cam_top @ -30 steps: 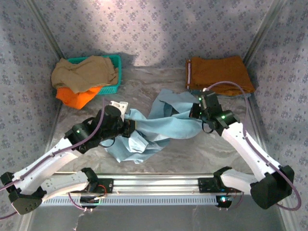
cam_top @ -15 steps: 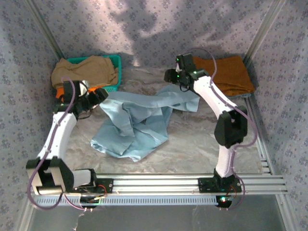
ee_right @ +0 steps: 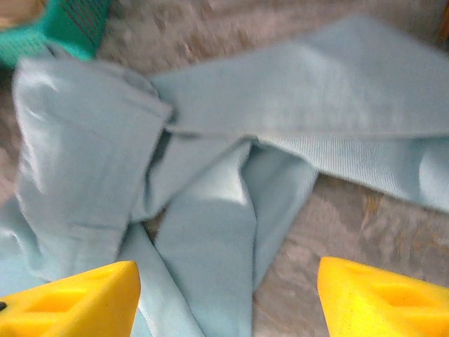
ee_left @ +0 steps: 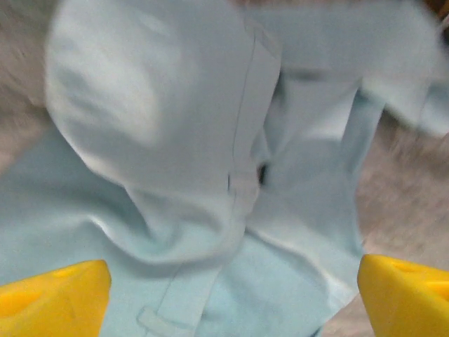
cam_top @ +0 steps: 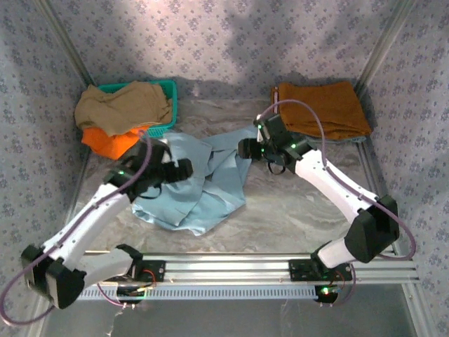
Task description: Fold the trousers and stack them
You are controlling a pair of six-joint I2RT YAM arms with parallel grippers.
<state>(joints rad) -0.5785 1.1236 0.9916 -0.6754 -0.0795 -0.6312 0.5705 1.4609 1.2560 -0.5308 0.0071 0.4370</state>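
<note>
Lying crumpled mid-way across the tabletop [cam_top: 302, 217], the trousers [cam_top: 196, 189] want spreading before any fold, so the left fingers [ee_left: 52, 295] and right fingers [ee_right: 379, 295], both open and empty above the cloth, should probably pinch opposite waistband [ee_left: 242, 189] ends and draw them taut.

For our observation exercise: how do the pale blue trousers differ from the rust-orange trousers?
The pale blue trousers are light; the rust-orange trousers are dark. The blue pair lies crumpled and unfolded; the rust-orange pair is folded flat and neat. The blue pair sits mid-table; the rust-orange pair lies at the far right. Both are plain, unpatterned cloth.
</note>
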